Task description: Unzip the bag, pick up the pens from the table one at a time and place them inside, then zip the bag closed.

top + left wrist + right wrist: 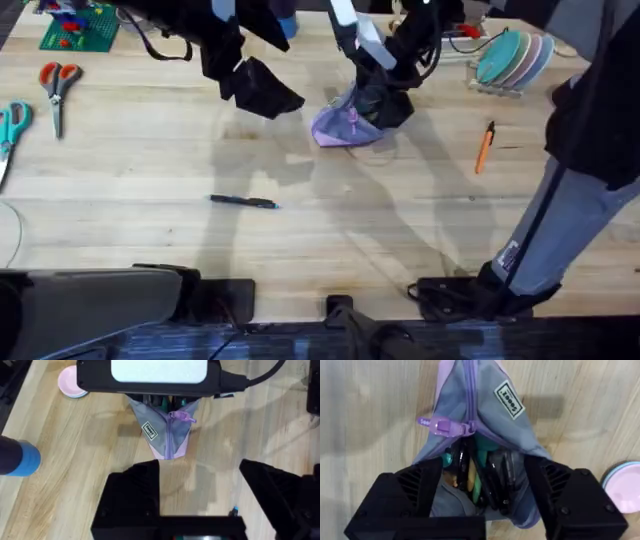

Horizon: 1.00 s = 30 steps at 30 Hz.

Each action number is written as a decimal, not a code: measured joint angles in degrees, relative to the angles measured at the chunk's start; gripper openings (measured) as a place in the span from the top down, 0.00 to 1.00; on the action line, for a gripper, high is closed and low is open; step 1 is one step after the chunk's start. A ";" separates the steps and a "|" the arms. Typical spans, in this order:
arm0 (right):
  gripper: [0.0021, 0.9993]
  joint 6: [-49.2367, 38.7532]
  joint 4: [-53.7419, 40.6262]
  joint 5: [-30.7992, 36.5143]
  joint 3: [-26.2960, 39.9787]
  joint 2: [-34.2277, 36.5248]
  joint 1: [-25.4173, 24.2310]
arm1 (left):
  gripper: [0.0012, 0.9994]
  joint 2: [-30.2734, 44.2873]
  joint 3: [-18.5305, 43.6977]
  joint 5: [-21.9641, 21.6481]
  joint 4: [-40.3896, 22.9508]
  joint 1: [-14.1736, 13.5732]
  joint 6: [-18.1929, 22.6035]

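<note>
right gripper [480, 505] jaws open around bag [345, 125] end | left gripper [200, 495] jaws open, nearby | pens [243, 201] still on counter [150, 170]

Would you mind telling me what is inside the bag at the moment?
Through the bag's partly unzipped opening, several slim items show, dark ones and a teal or green one. The fabric and the right hand cover their lower ends, so they cannot be identified.
</note>
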 joint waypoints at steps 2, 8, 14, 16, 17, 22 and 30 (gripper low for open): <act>0.00 0.06 -0.39 0.00 0.00 -0.18 0.00 | 0.01 0.00 0.00 0.00 0.00 0.00 0.00; 0.00 4.83 -1.83 0.04 0.00 -4.55 -0.34 | 0.01 0.00 0.00 0.02 0.00 0.00 0.00; 0.00 20.43 -2.05 0.02 0.00 -15.96 -3.01 | 0.01 0.00 0.00 0.00 0.00 0.00 0.00; 0.00 23.22 -2.11 0.02 0.00 -18.60 -4.11 | 0.01 0.00 0.00 0.00 0.00 0.00 0.00; 0.00 24.44 -2.11 0.00 0.00 -19.88 -4.74 | 0.01 0.00 0.00 0.00 0.00 0.00 0.00; 0.00 29.50 -2.18 0.02 0.00 -25.24 -8.48 | 0.01 0.00 0.00 0.00 0.00 0.00 0.00; 0.00 35.28 -2.23 0.02 0.00 -28.81 -13.87 | 0.01 0.00 0.00 0.00 0.00 0.00 0.00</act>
